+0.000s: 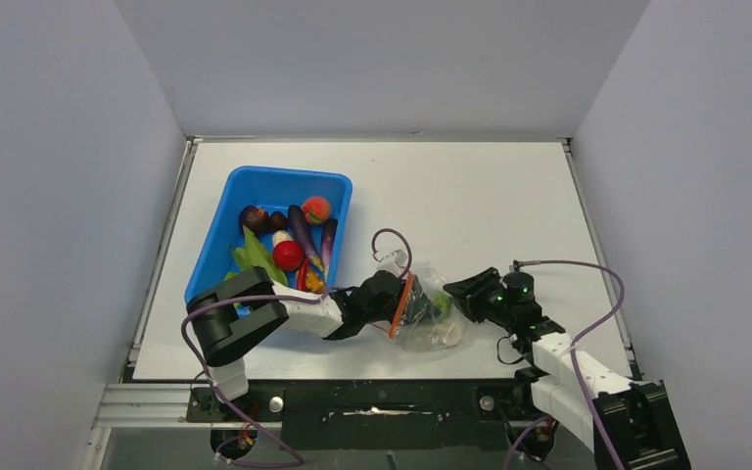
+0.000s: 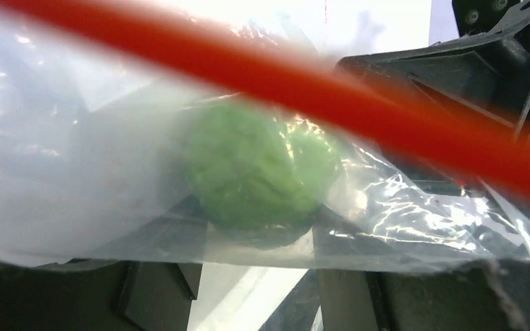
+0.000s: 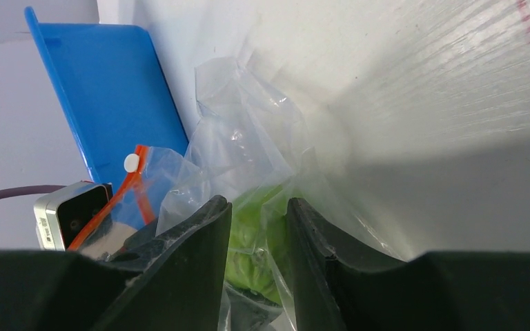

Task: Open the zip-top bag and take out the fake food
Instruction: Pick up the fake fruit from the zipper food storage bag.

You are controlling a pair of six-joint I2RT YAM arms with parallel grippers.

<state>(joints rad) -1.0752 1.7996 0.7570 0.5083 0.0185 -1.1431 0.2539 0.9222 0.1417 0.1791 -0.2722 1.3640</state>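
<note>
1. Your left hand (image 1: 392,302) and your right hand (image 3: 259,214) meet at the zip-top bag (image 1: 431,331). It lies on the counter (image 1: 509,196) near the front edge, a little right of centre.
2. Farthest left you have the blue bin (image 1: 217,230), well apart from the bag. It holds a red round fruit (image 1: 288,255), long dark purple pieces (image 1: 304,230), green pods (image 1: 255,257) and, at its far end, an orange-pink peach (image 1: 316,209).
3. Moving right, your left hand reaches in from the bin side and sits right at the bag's orange-red zipper strip (image 1: 403,305).
   - In its wrist view the strip crosses the picture on a slant, close to the lens and blurred.
   - The clear film drapes over the two fingers (image 2: 155,296), which stand apart with light showing between them.
   - You cannot tell from this whether they press on the bag or only lie under it.
4. The bag itself is crumpled, with its zipper edge turned toward your left hand.
   - You cannot tell whether the zipper is parted.
   - Inside, a green bumpy ball (image 2: 259,176) presses against the film.
   - A pale piece (image 1: 450,334) lies in the bag's near right corner.
   - Something dark sits beside the strip, too hidden to name.
5. On the right, your right hand comes in from the opposite side.
   - Its fingers are a little apart, with a fold of the bag's film loose between them.
   - The green ball shows through the plastic just beyond the fingertips.
</note>
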